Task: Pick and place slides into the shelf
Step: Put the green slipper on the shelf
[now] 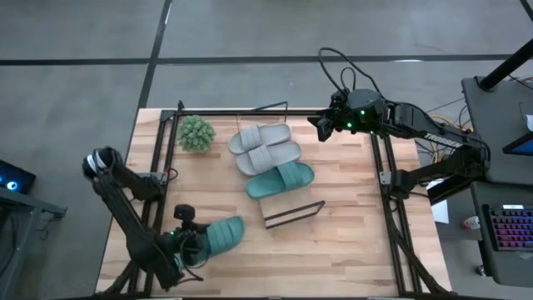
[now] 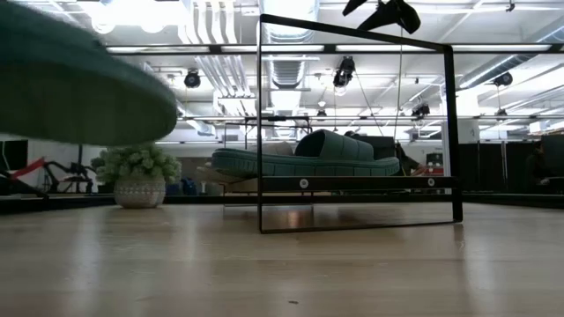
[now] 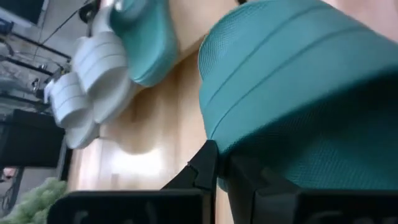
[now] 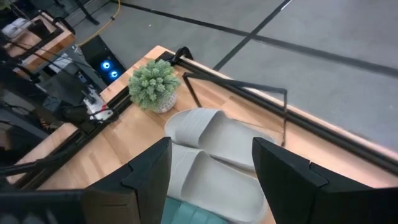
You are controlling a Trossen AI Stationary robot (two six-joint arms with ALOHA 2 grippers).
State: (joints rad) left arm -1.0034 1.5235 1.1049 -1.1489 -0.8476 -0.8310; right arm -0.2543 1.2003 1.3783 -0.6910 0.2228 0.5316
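Your left gripper clamps the last teal slide, bound for the shelf; your right gripper waits open.

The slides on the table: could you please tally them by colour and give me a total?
Light grey slides: 2, side by side on the shelf.
Teal green slides: 2, one on the shelf beside the grey pair, one gripped by the left pincer near the table's front edge.
Total: 4 slides.
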